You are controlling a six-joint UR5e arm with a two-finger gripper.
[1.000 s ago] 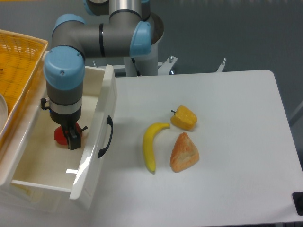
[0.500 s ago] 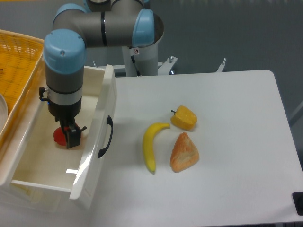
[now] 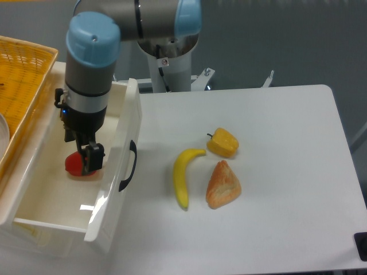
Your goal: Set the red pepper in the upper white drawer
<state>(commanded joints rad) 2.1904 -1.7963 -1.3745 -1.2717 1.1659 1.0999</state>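
The red pepper [image 3: 74, 164] is lying on the floor of the upper white drawer [image 3: 112, 189], which is standing pulled open so its inside is reachable from above. The claw [image 3: 90, 161] is hanging just at the pepper's 3 o'clock side, overlapping it in view; it is released, not clenched. The yellow pepper [image 3: 223, 142], banana [image 3: 184, 175] and bread [image 3: 222, 184] are sitting apart on the tabletop [image 3: 287, 172], outside this job.

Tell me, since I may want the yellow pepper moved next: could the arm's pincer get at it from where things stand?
Probably yes. The yellow pepper lies in the open on the table, with nothing above it; the banana and bread wedge sit close by. The pincer is over in the upper white drawer by the red pepper.
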